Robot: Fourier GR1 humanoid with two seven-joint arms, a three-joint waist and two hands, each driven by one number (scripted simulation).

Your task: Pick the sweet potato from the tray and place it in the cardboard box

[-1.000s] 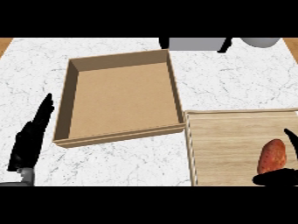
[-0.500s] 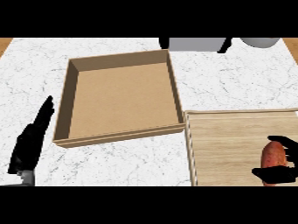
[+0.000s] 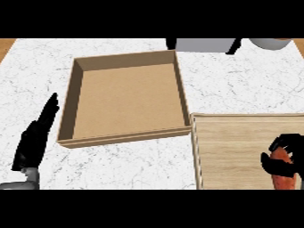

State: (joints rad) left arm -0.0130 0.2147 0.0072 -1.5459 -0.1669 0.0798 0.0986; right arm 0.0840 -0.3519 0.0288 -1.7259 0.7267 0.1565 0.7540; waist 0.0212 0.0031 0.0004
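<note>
On the white counter (image 3: 246,84) sit a cardboard box (image 3: 125,100) and a tray (image 3: 233,149). The right hand (image 3: 302,153) curls round the sweet potato (image 3: 285,180). The left hand (image 3: 35,138) rests, fingers straight.

Left hand (image 3: 35,136): black, long, narrow.
Left forearm (image 3: 14,185): grey, short stub visible at lower edge.
Right hand (image 3: 303,154): black; fingers (image 3: 280,142) slim, black.

Left hand (image 3: 34,139) at lower left: open, fingers straight and together, pointing up the view, seen edge-on. Grey forearm (image 3: 17,184) just showing at lower edge beneath it. Right hand (image 3: 302,152) at lower right: fingers and thumb curled round sweet potato (image 3: 284,178), palm at its right side
</note>
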